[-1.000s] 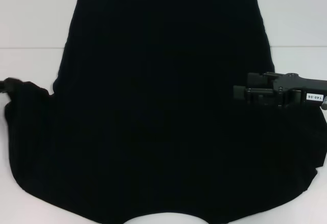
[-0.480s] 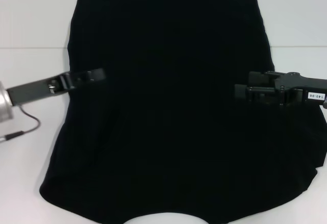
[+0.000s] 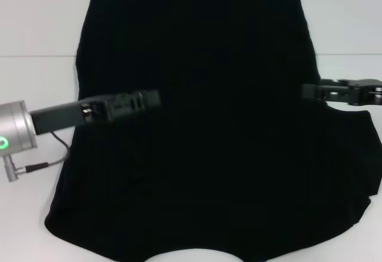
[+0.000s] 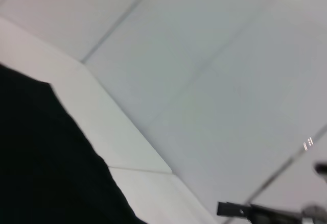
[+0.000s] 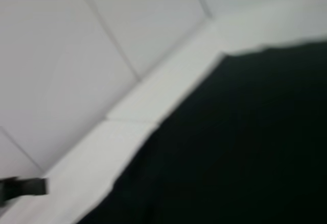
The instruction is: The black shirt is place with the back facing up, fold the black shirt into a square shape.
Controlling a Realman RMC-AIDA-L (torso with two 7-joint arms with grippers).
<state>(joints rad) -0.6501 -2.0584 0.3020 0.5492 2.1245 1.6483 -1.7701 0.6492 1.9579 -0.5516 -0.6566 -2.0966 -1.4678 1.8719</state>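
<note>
Head view: the shirt (image 3: 197,125) lies flat across the counter (image 3: 36,29), filling the frame from 12 to 6 o'clock. My left hand (image 3: 146,99) reaches in from 9 o'clock above the cloth; my right hand (image 3: 310,91) sits at 3 o'clock by the shirt's edge. Both hands are open, neither clamped on cloth.

Left wrist view: the shirt (image 4: 46,157) fills one corner against the pale counter (image 4: 127,147).

Right wrist view: the shirt (image 5: 235,147) covers half the frame, its edge running along the counter (image 5: 122,132).

To fold well, I judge both sides should come inward evenly, edges parallel, cloth kept smooth.
</note>
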